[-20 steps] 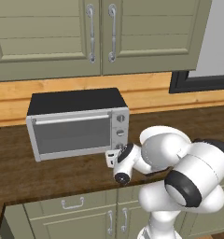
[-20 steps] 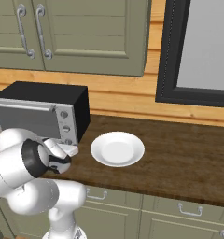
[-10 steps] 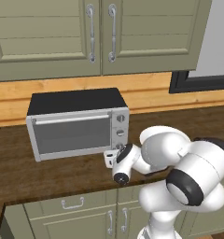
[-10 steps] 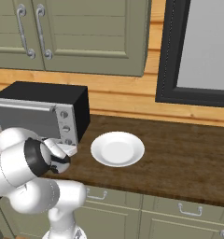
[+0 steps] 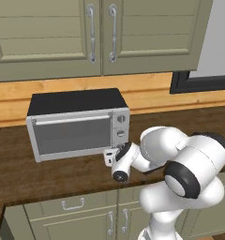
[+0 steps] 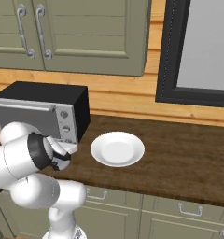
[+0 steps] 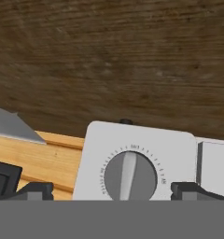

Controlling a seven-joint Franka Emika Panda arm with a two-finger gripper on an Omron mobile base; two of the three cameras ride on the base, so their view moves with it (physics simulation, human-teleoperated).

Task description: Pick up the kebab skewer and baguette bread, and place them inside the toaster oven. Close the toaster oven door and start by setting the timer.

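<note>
Gripper: gripper [image 7: 111, 190] is right at the toaster oven's knob column, low on its right front corner; the two fingertips [image 7: 32, 190] stand apart, one on each side of the knob, not touching it
Knob: a grey round timer knob [image 7: 130, 177] on a white panel, its pointer bar upright in the hand view, ringed by tick marks
Toaster oven: toaster oven [image 5: 77, 123] sits toward the counter's back edge, left of the arm
Door: toaster oven door [image 5: 71, 134] is up and closed, handle bar along its top
Plate: a white plate [image 6: 117, 149] lies bare around the middle of the counter's depth, just right of the oven
Counter: dark wood counter [image 6: 188, 149]
Cabinets: green cabinets [image 5: 100, 33] hang above
</note>
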